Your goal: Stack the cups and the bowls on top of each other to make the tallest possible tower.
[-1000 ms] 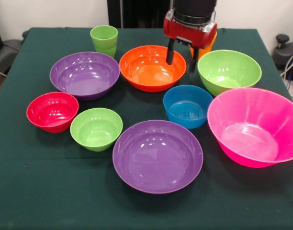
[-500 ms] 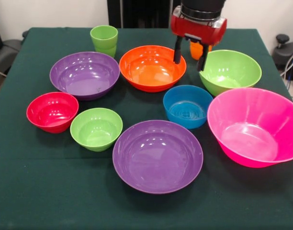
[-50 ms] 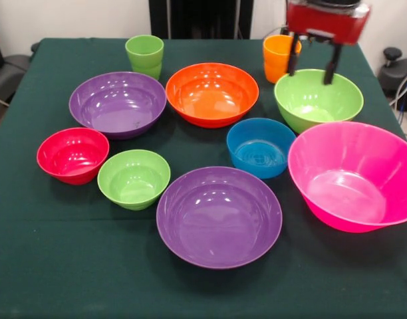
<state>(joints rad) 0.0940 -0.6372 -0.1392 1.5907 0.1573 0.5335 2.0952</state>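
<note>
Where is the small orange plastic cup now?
In the front view, the small orange plastic cup stands far right on the table, between the large orange bowl and large lime green bowl.

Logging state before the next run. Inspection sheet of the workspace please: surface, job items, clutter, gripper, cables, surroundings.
Surface: dark green tablecloth, flat, no spills seen.
Job's things: nothing stacked. Pink bowl, near purple bowl, far purple bowl, orange bowl, large green bowl, blue bowl, red bowl, small green bowl, green cup, orange cup; all upright, each standing alone.
Clutter: nothing seen.
Gripper: gripper open, empty, above the large green bowl's far rim, beside the orange cup.
Cables: cables off the table at the picture's right edge.
Surroundings: dark chair at the picture's left; light wall behind.
</note>
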